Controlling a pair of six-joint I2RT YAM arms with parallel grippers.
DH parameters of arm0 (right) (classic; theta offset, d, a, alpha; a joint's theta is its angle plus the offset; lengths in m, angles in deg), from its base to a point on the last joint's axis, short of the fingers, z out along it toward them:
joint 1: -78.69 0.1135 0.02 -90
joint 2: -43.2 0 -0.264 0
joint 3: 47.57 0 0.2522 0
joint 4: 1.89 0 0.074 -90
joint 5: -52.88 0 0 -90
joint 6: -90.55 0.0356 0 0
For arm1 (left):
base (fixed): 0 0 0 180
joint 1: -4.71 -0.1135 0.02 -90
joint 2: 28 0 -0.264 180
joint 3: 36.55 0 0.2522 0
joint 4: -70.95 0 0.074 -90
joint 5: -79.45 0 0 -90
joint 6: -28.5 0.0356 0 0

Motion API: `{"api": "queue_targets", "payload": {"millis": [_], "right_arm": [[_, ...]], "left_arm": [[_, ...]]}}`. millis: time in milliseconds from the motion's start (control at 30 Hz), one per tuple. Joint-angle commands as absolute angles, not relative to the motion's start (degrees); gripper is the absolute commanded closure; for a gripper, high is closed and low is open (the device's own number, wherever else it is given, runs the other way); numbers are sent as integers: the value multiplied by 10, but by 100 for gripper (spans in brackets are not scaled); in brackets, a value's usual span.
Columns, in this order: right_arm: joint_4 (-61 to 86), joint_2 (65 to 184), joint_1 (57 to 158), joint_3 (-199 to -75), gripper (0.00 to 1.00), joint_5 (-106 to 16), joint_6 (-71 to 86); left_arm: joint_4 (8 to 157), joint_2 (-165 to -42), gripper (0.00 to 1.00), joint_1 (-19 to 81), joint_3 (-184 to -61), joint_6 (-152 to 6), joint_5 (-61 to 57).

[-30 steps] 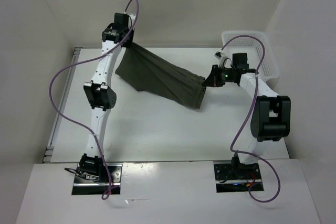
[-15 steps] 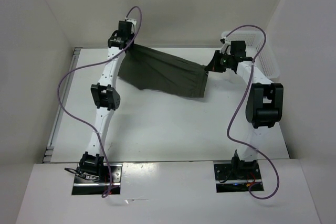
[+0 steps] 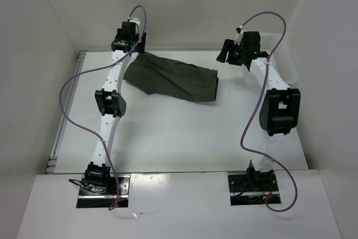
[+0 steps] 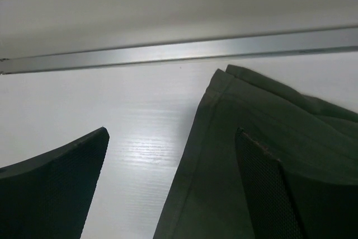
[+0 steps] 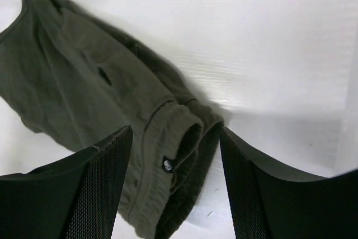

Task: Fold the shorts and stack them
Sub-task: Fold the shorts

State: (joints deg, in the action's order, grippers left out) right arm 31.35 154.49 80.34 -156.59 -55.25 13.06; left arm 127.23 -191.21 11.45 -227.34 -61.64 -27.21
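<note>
The dark olive shorts [image 3: 173, 79] lie loosely spread on the white table [image 3: 179, 127] near the back, leg end to the left and waistband [image 5: 168, 158] to the right. My left gripper [image 3: 139, 44] hangs open just above the left end. In the left wrist view the hem [image 4: 224, 138] lies below the left gripper [image 4: 172, 132], gripped by neither finger. My right gripper [image 3: 225, 52] hovers open above and slightly behind the waistband end. The right wrist view shows the bunched waistband below the wide jaws of the right gripper [image 5: 176, 130], not held.
A white mesh basket [image 3: 281, 46] stands at the back right corner, partly hidden by the right arm. A metal rail [image 4: 179, 51] runs along the table's back edge below the white wall. White walls close in both sides.
Both grippers have opened and let go of the shorts. The cloth, stretched in the air between them before, has dropped flat onto the table. The right arm has moved toward the back.
</note>
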Motion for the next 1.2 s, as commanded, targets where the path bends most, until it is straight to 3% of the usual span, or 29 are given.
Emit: {"api": "queue_targets", "payload": {"millis": [0, 167, 433, 733, 867, 933, 1033, 1067, 1167], "right_arm": [[331, 1483, 826, -1552, 31, -537, 108], [344, 1443, 846, -1435, 24, -569, 108], [318, 1523, 862, -1399, 17, -557, 150], [297, 1611, 873, -1425, 17, -521, 183], [297, 1626, 873, -1430, 26, -521, 188], [297, 1641, 873, -1435, 33, -516, 194], [297, 1648, 878, -1446, 58, -516, 194], [297, 1648, 878, -1446, 72, -516, 194], [297, 1640, 878, -1444, 93, -539, 163]], "left_arm": [[1307, -1829, 0, 90, -2265, -615, -212], [1383, -1787, 0, 61, -2120, -615, -116], [1396, -1810, 0, 55, -2083, -615, -57], [1402, -1843, 0, 55, -2057, -615, -57], [1407, -1856, 0, 55, -2046, -615, -45], [1412, -1863, 12, 55, -2039, -615, -45], [1424, -1869, 31, 55, -2024, -615, -23], [1431, -1869, 54, 55, -2013, -615, -16], [1431, -1849, 87, 55, -1982, -615, -11]]}}
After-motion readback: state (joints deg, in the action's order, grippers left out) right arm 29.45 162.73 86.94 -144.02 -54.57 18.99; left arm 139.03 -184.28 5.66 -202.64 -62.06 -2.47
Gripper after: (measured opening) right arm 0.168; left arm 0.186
